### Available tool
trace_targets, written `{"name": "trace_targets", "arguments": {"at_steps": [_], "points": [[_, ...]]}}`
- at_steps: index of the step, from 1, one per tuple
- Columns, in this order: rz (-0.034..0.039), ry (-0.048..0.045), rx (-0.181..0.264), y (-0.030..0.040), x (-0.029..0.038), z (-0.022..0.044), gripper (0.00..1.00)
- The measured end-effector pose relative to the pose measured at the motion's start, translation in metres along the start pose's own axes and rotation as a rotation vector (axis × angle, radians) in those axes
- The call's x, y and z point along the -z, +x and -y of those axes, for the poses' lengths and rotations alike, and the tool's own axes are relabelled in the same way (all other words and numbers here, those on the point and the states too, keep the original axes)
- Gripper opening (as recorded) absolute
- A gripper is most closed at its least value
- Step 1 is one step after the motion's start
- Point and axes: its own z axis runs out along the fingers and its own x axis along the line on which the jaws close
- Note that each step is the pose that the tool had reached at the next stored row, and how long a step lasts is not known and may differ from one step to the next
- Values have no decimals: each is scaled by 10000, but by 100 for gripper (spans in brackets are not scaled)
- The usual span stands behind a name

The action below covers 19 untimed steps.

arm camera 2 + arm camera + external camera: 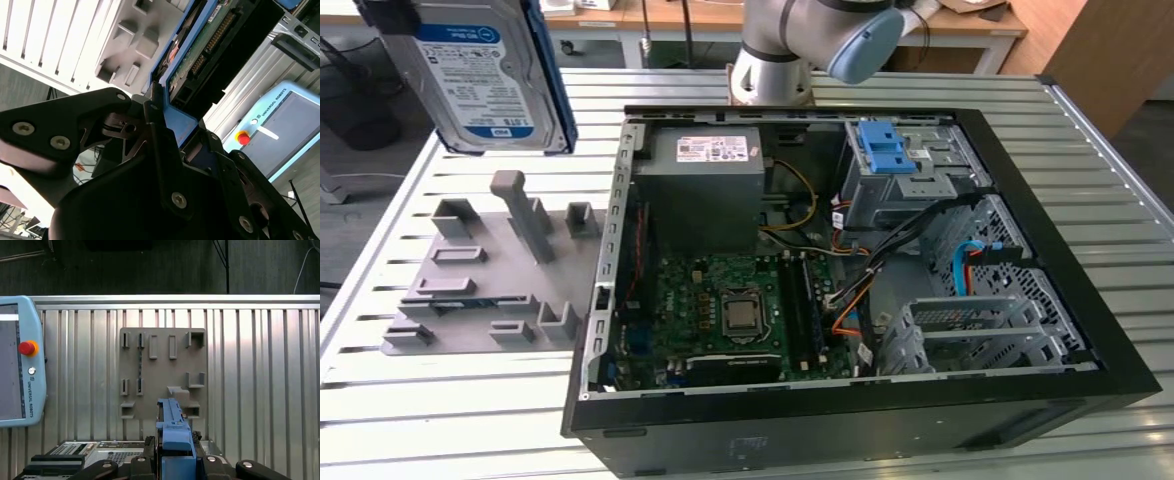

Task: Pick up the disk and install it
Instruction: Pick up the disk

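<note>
Gripper (175, 452) holds the disk (487, 70) aloft
Jaws closed on its blue-framed edge, it hangs above the grey holder plate (487, 275), beside the open computer case (854, 430).

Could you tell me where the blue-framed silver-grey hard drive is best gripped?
Grip the silver-grey hard drive at its blue plastic carrier frame's end, from above, with the pincer across the thin dimension: it hangs upright, and that end is narrow enough.

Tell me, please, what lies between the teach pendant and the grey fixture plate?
Nothing: in the first wrist view, only bare slatted table separates the teach pendant from the grey fixture plate.
</note>
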Motion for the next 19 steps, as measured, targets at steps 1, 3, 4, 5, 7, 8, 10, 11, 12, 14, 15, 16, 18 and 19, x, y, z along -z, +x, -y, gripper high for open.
{"name": "trace_targets", "arguments": {"at_steps": [1, 3, 4, 5, 7, 8, 10, 11, 12, 14, 15, 16, 18, 19], "points": [[0, -4, -1, 5, 1, 30, 36], [0, -12, 0, 14, 2, 88, 36], [0, -16, 0, 19, 3, 118, 36], [-1, -21, 0, 24, 4, 151, 36], [-1, -29, -1, 33, 5, 211, 36], [-1, -33, -1, 37, 6, 240, 36], [-1, -42, 0, 46, 7, 299, 36], [-1, -46, -1, 50, 8, 328, 36], [-1, -51, -1, 55, 8, 361, 36], [-1, -59, -1, 64, 9, 418, 36], [-1, -64, -1, 68, 10, 447, 36], [-2, -69, -1, 73, 11, 474, 36], [-2, -77, -1, 82, 12, 531, 36], [-1, -81, -1, 87, 13, 558, 36]]}}
